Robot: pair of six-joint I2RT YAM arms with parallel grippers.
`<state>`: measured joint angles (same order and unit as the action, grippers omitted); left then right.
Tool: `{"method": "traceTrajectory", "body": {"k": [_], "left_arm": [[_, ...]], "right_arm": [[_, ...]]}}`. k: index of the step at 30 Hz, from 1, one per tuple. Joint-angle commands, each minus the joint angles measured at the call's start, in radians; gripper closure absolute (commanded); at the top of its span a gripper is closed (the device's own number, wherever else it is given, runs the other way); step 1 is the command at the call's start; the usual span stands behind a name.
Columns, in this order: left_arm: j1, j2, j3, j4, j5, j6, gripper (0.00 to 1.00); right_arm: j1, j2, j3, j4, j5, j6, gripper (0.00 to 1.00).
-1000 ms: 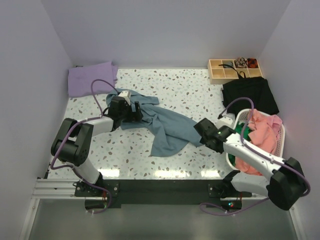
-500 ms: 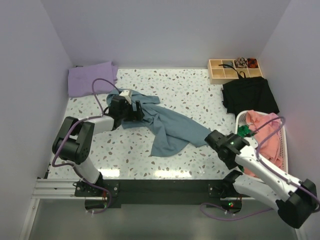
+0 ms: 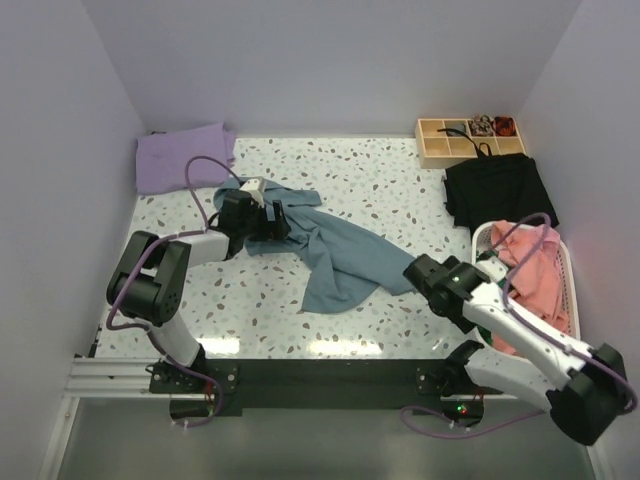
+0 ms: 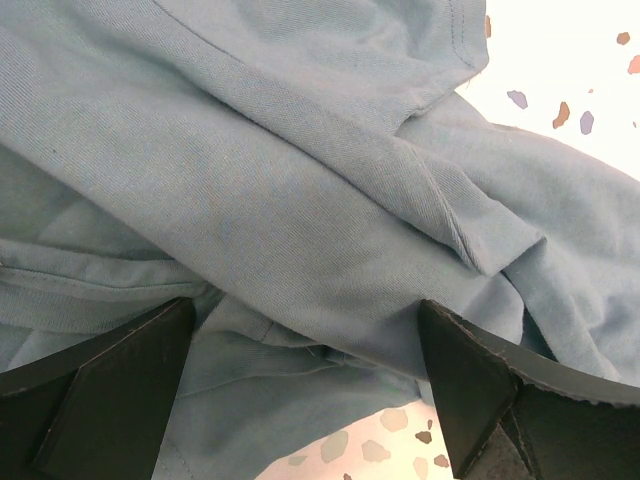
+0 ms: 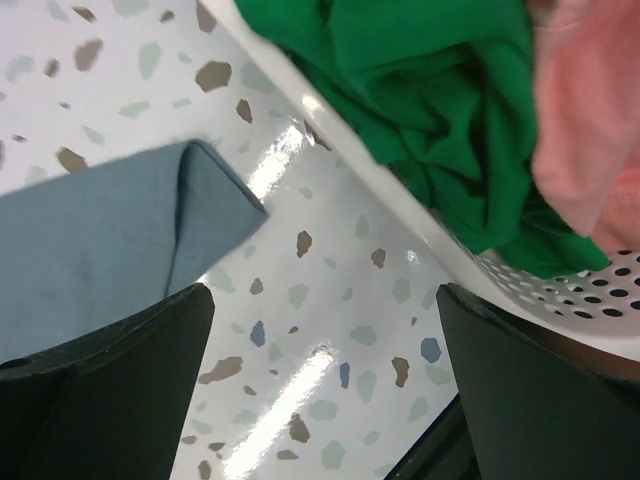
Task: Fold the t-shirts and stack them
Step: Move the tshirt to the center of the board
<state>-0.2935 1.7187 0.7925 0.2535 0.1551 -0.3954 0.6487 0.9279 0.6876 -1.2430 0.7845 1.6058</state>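
The white basket (image 3: 572,285), right of the slate-blue t-shirt (image 3: 340,255) crumpled on the tabletop (image 3: 380,170), holds salmon-pink t-shirts (image 3: 545,285) and a green cloth (image 5: 420,100). The left hand (image 3: 272,222) lies low over that shirt's far left end and the right hand (image 3: 420,272) at its right edge, both spread wide and empty. Since half a second ago the right hand has shifted back toward the shirt, while the left has stayed put.

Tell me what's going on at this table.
Two robot arms are working on t-shirts. The left arm has its jaws open right over the crumpled slate-blue t-shirt lying mid-table. The right arm, jaws open and empty, hovers by that shirt's right corner, beside the white basket of salmon-pink shirts. A lavender t-shirt looks folded in the far left corner.
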Motion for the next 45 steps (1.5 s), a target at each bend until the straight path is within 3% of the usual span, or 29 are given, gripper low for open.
{"method": "traceTrajectory", "body": {"k": [1,5,7,11,17,19,20,22,23,24,26,28,29,34,38,45], "left_arm": [[0.002,0.036,-0.013,-0.118,0.038,0.018,0.00],[0.002,0.027,-0.013,-0.123,0.031,0.021,0.00],[0.002,0.032,-0.010,-0.120,0.038,0.021,0.00],[0.002,0.041,-0.003,-0.125,0.040,0.027,0.00],[0.002,0.041,-0.001,-0.132,0.032,0.035,0.00],[0.002,0.039,0.001,-0.129,0.038,0.033,0.00],[0.002,0.041,0.001,-0.123,0.043,0.029,0.00],[0.002,0.039,-0.004,-0.114,0.055,0.024,0.00],[0.002,0.035,-0.010,-0.106,0.060,0.020,0.00],[0.002,0.029,-0.012,-0.105,0.061,0.020,0.00],[0.002,-0.005,-0.021,-0.105,0.061,0.023,0.00],[0.002,-0.042,-0.030,-0.106,0.058,0.021,0.00],[0.002,-0.083,-0.038,-0.112,0.058,0.018,0.00],[-0.010,-0.203,-0.070,-0.108,0.084,-0.028,0.00],[-0.015,-0.245,-0.096,-0.097,0.080,-0.077,0.00],[-0.012,-0.242,-0.090,-0.158,-0.116,-0.148,0.00]], "right_arm": [[-0.003,0.210,0.018,0.048,-0.033,-0.058,0.01],[-0.003,0.365,0.047,-0.148,-0.021,0.229,0.01],[-0.001,0.353,0.038,-0.159,-0.034,0.243,0.01],[-0.003,0.177,-0.009,-0.194,-0.011,0.351,0.01],[-0.003,-0.082,-0.066,-0.232,0.096,0.379,0.01],[-0.001,-0.109,-0.047,-0.198,0.122,0.292,0.01],[-0.003,-0.103,-0.036,-0.158,0.128,0.122,0.01],[-0.003,-0.048,-0.013,0.031,0.095,-0.068,0.01],[-0.001,-0.025,-0.008,0.115,0.057,-0.281,0.01],[-0.001,0.006,-0.007,0.284,-0.020,-0.390,0.01],[0.002,0.089,0.001,0.403,-0.098,-0.592,0.01],[0.014,0.139,0.009,0.534,-0.166,-0.658,0.01],[0.025,0.147,0.007,0.592,-0.200,-0.766,0.01],[0.040,0.178,0.050,0.856,-0.426,-0.955,0.03],[0.040,0.401,0.170,0.906,-0.562,-1.101,0.03],[0.040,0.730,0.381,0.881,-0.449,-1.152,0.02]]}}
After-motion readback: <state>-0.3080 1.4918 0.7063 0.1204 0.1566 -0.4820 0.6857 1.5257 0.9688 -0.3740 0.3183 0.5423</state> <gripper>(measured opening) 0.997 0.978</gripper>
